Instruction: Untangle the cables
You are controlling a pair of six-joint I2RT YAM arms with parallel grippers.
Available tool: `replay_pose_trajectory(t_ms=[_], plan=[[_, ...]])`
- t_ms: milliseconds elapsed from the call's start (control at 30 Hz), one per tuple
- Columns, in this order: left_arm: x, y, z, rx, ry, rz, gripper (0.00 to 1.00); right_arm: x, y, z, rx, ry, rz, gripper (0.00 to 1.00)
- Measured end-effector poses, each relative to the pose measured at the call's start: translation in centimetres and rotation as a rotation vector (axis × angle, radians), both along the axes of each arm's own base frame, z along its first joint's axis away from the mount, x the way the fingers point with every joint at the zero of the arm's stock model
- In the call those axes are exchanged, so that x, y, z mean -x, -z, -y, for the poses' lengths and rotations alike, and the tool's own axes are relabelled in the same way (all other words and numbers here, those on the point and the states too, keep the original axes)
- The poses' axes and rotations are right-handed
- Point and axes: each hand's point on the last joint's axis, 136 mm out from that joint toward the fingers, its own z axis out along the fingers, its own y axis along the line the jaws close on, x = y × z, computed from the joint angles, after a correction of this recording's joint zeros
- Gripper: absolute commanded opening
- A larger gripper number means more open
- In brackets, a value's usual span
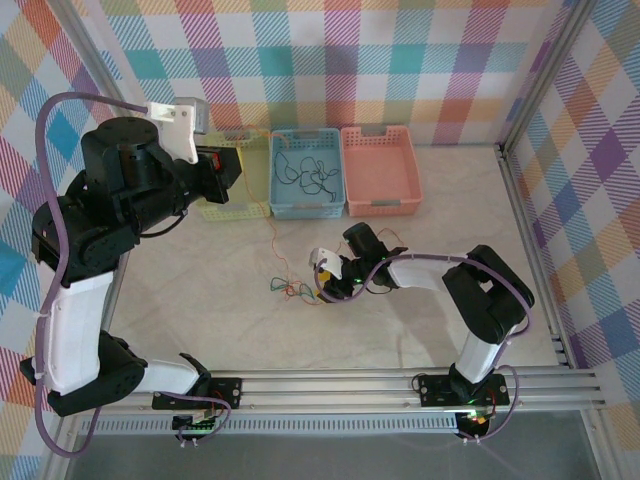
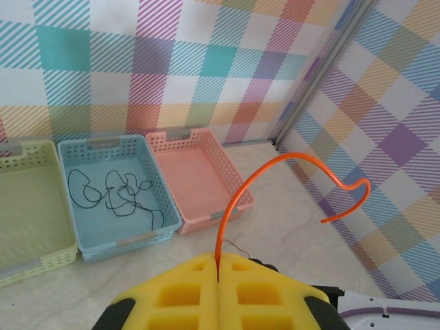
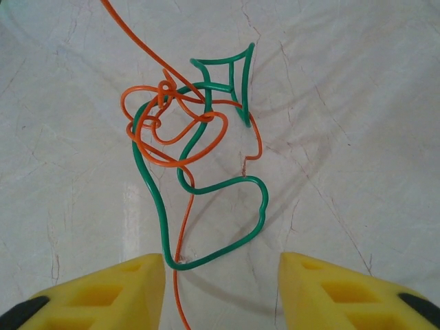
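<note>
The orange cable (image 2: 285, 157) and the green cable (image 3: 263, 203) are lying knotted together on the table (image 3: 357, 103), the right gripper (image 3: 221, 289) is hanging over them with jaws apart, the left gripper (image 2: 218, 265) is pinching the orange cable's far end, and a black cable (image 2: 113, 196) is sitting in the blue basket (image 2: 69, 146)

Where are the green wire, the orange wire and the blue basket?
green wire (image 3: 265, 204), right wrist view, lower loop
orange wire (image 2: 289, 157), left wrist view, top of arch
blue basket (image 1: 306, 210), top external view, near wall
</note>
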Motion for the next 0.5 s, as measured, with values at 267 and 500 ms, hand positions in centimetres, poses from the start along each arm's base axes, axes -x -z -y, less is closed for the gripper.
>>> replay_pose_trajectory(t_ms=[267, 500], plan=[[-0.3, 0.2, 0.3, -0.004, 0.0, -0.005, 0.0, 1.5, 0.0, -0.8, -0.014, -0.077, 0.006, 0.57], [-0.5, 0.3, 0.4, -0.008, 0.0, -0.01, 0.0, 2.6, 1.0, -2.3, 0.011, -0.14, -0.008, 0.49]])
